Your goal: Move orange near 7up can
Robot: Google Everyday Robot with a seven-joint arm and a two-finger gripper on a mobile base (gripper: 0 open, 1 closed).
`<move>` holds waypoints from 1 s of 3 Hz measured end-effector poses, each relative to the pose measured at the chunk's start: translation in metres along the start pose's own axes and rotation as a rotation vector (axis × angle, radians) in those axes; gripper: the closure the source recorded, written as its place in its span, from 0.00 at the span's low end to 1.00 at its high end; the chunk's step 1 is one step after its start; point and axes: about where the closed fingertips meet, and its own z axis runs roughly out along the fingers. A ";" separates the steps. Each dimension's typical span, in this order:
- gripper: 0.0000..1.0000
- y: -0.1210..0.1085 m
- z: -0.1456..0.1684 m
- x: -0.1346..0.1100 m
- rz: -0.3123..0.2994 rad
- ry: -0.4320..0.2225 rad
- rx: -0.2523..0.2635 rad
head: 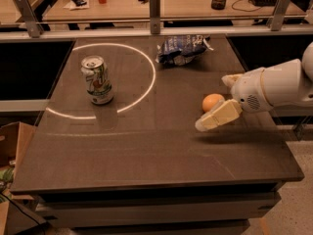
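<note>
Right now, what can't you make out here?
Camera view:
Whether the gripper, open and straddling the orange at the table's right side, touches it: its near finger overlaps the fruit.
Arm: cut off by the right edge.
7up can: far side hidden by the can itself.

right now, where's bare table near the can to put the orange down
Bare table runs along the whole front edge and fills the stretch between the can and the orange. The spot just right of the can is free too. Crowded: the right side, where the open gripper straddles the orange, and the back, by the snack bag.
</note>
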 end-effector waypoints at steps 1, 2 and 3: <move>0.00 0.001 0.001 0.002 0.006 0.010 -0.004; 0.00 0.000 -0.002 0.006 0.012 0.023 0.004; 0.18 0.000 -0.003 0.008 0.014 0.030 0.003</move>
